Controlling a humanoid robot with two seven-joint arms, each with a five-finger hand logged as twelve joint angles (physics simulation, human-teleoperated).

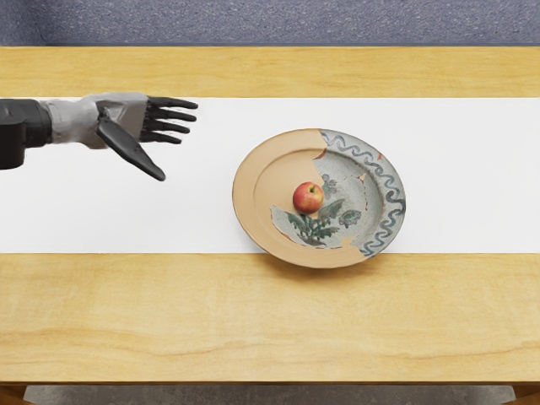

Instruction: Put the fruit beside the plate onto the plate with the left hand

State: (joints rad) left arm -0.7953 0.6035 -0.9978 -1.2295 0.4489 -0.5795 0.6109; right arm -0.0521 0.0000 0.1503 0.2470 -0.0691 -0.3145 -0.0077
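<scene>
Simulated dining setting used as a robot test scene: a pale wooden bench [270,321] with visible grain carries a plain white runner [472,169], on which lies a decorated ceramic plate [261,181], part bare tan and part glazed with a wavy blue border and leaf motif, holding a red apple [308,197]. Beyond the far edge runs a strip of grey-blue, carpet-like floor [270,21]; the flat, even rendering and the grey-and-black robotic left hand [139,126] over the runner mark a virtual workspace, not a lived-in home.
</scene>
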